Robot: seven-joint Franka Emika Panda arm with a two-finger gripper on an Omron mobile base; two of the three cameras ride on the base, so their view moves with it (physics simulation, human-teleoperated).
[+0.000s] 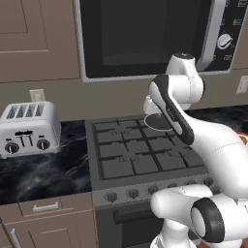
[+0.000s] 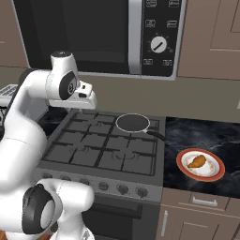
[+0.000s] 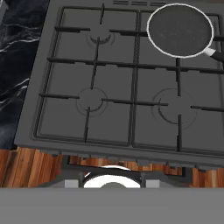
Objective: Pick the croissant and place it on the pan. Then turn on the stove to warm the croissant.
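Note:
The croissant (image 2: 197, 161) lies on a white plate with an orange-red rim (image 2: 178, 165) on the dark counter right of the stove (image 2: 93, 150). The pan (image 2: 132, 123) sits on the stove's back right burner with its handle pointing right; it is dark and holds nothing. In the left base view my arm half hides the pan (image 1: 154, 123). My gripper (image 2: 85, 103) hangs above the stove's front edge, far from the croissant. The hand view looks down on the grates (image 3: 113, 87) and the pan (image 3: 180, 29). The gripper (image 3: 112, 182) is open, with nothing between its fingers.
A row of round knobs (image 2: 103, 186) runs along the stove's front (image 1: 131, 193). A black-and-silver microwave (image 1: 145, 34) hangs over the stove. A silver toaster (image 1: 29, 128) stands on the left counter. Drawers and cabinets lie below the counters.

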